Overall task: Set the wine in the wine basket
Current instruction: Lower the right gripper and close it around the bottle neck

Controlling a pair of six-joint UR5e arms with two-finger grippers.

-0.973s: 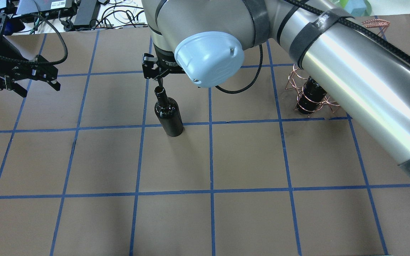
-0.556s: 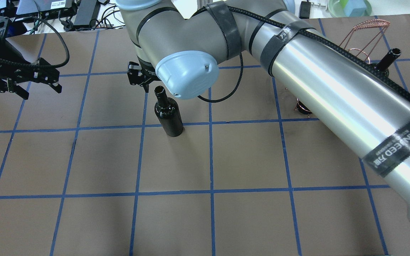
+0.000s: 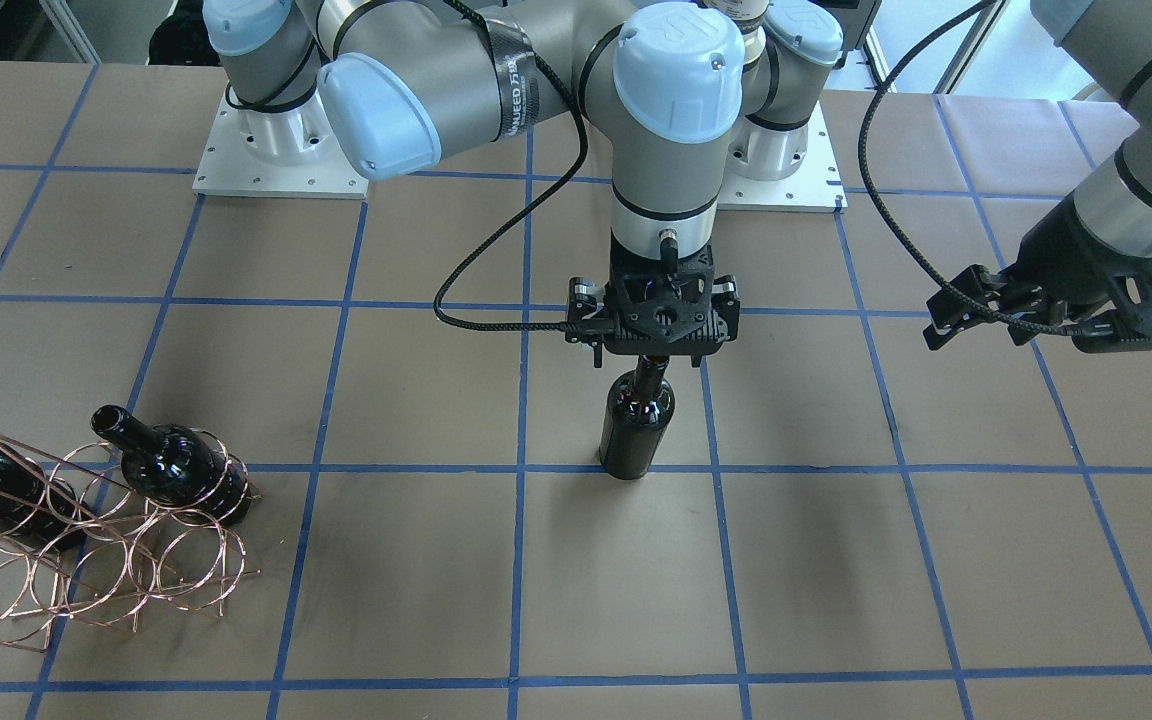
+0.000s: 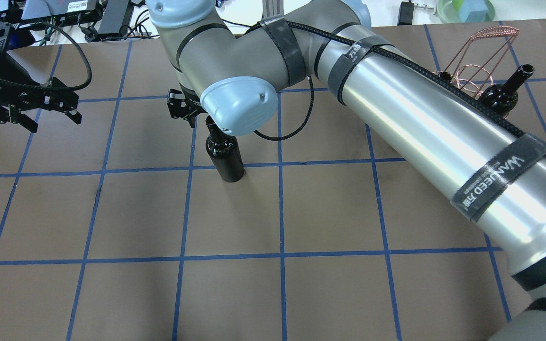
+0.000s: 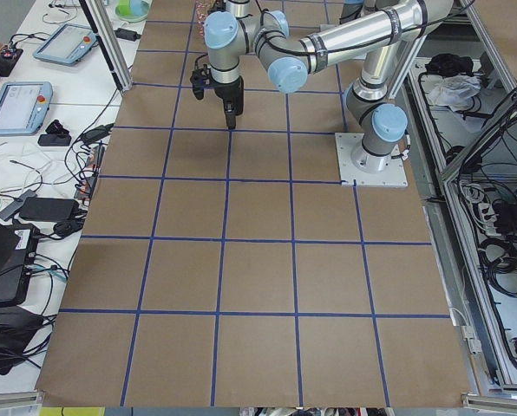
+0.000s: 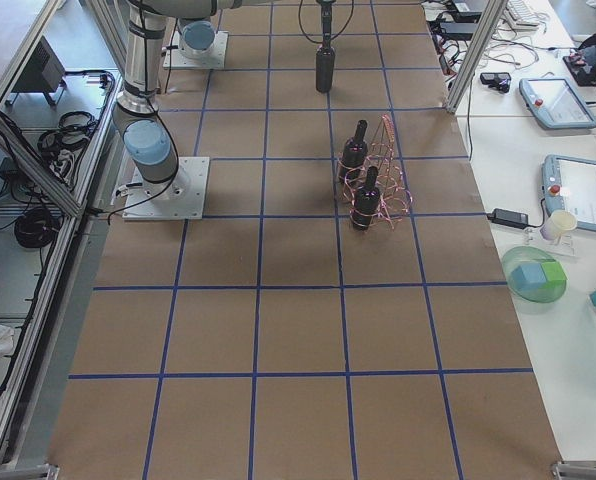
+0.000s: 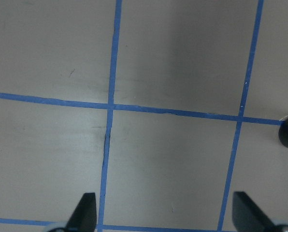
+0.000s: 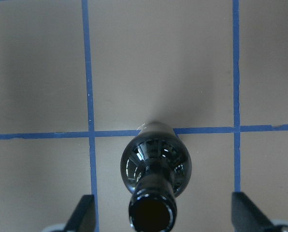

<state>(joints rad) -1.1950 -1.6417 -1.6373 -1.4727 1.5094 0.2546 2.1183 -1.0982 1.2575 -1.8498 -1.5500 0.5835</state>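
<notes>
right jaws: spread, astride upright wine [image 3: 636, 435] neck | left jaws: spread, over table [image 3: 836, 580]

The right tool [image 5: 226, 95] hangs just above the upright wine [image 5: 231, 117].

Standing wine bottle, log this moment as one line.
wine: upright, ungrasped | right claw: open, astride neck | left claw: open, empty | wine basket: holds two bottles
</notes>
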